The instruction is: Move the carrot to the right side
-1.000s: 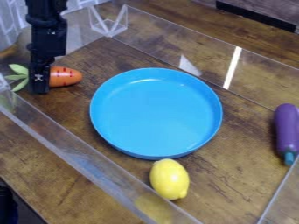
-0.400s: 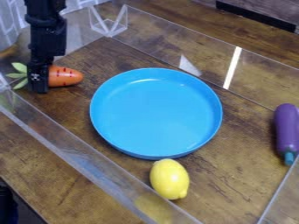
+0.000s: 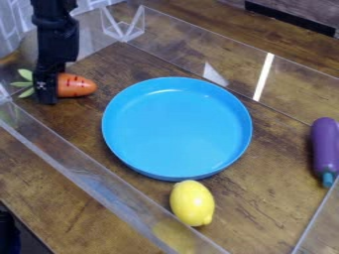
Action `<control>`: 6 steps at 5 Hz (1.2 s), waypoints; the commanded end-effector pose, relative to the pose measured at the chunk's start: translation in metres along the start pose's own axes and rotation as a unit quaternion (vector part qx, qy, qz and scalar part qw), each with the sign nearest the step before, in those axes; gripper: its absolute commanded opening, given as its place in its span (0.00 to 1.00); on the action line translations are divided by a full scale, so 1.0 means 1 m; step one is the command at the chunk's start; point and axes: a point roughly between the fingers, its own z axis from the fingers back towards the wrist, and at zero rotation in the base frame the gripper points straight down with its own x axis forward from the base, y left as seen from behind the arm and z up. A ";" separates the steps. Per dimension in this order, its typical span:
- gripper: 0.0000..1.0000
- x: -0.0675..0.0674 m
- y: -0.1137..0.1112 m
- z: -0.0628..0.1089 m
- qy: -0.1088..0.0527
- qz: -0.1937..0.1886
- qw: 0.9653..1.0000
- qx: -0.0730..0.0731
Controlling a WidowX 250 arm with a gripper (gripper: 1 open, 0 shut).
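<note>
The carrot [image 3: 75,86] is a small orange toy with a green leafy top. It lies on the wooden table at the far left, left of the blue plate [image 3: 177,127]. My gripper [image 3: 47,92] comes down from above, black and upright, with its fingertips at the carrot's leafy end. The tips cover the joint between the leaves and the orange body. The jaws' gap is too small and dark to read, so I cannot tell whether they hold the carrot.
A yellow lemon [image 3: 192,202] lies at the plate's front edge. A purple eggplant [image 3: 324,147] rests at the far right. A clear acrylic wall [image 3: 93,177] runs along the front and left sides, and a clear stand [image 3: 123,20] sits behind.
The gripper's body has shifted very slightly to the right. The carrot has also shifted very slightly to the right.
</note>
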 end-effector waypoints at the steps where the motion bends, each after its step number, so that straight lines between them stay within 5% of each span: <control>1: 1.00 0.007 -0.001 0.009 -0.005 -0.022 1.000 0.003; 6: 1.00 0.002 0.008 0.004 -0.013 -0.014 1.000 -0.003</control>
